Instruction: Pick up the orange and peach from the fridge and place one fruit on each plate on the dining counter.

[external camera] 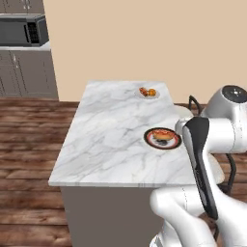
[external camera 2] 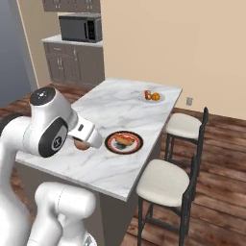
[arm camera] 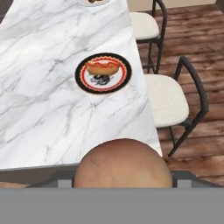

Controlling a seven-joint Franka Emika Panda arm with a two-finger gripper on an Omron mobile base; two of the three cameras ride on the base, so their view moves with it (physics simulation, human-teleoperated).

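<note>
Tool (arm camera: 122,183) was clenched on the peach (arm camera: 122,164): in hand view the reddish-tan fruit sat right at the bottom, btwn the fingertips, w/ a faint seam line across it. In right base view the peach (external camera 2: 82,144) showed just under the wrist, held above the near part of the table (external camera 2: 120,103), around the middle of its width.

Table was the big white grey-veined marble island, grey base. On it, two plates. The dark-rimmed plate (external camera 2: 124,142) w/ red-orange ring and pale centre lay near the right edge, just beside the held peach in right base view; it carried a reddish-orange item on its pale centre, kind unclear. In hand view that plate (arm camera: 103,72) was well ahead of the peach, apart from it. In left base view it (external camera: 163,138) sat just left of the arm's dark-striped link.

The white plate (external camera 2: 152,96) lay at the far end of the table, w/ the orange (external camera 2: 155,96) on it, touching a second small reddish piece; too small to tell what.

Two white-cushioned dark-framed stools (external camera 2: 163,180) stood along the table's right side. Microwave (external camera 2: 80,28) on grey cabinets at the back left. Wood floor.
</note>
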